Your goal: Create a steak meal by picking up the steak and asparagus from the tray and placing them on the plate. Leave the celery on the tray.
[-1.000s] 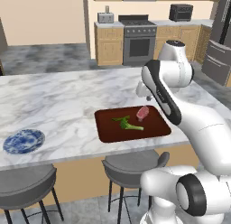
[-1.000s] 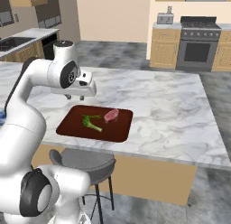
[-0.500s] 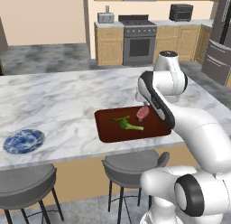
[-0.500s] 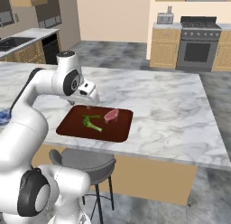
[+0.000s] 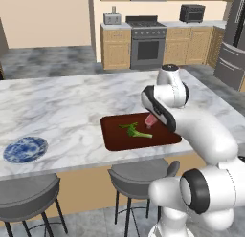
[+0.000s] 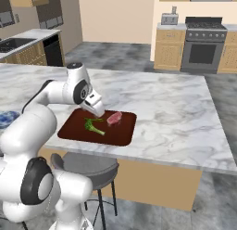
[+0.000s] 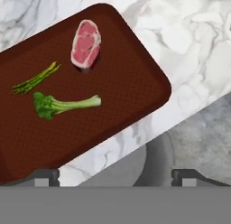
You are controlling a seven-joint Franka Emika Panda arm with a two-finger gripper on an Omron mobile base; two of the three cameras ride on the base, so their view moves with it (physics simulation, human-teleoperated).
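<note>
The dark red-brown tray (image 7: 131,90) lies at the counter's near edge. On it are the steak (image 7: 85,43), the thin dark asparagus (image 7: 36,78) and the paler celery (image 7: 65,104) with its leafy end. My gripper (image 7: 115,177) hovers above the tray's near edge, open wide, with nothing between its fingers. From the right base view, the gripper (image 6: 98,111) hangs just over the tray (image 6: 74,129), beside the steak (image 6: 114,118). The blue-and-white plate (image 5: 25,149) sits far left on the counter, well apart from the tray (image 5: 115,135).
Two grey stools (image 5: 143,171) (image 5: 24,193) stand under the counter's near edge; one stool (image 7: 153,164) lies right below my hand. Bare marble counter (image 5: 62,107) stretches between tray and plate. A stove (image 5: 147,45) and cabinets line the back wall.
The gripper has opened from partly closed to wide. The arm has dropped lower toward the tray. Nothing on the tray has moved.
</note>
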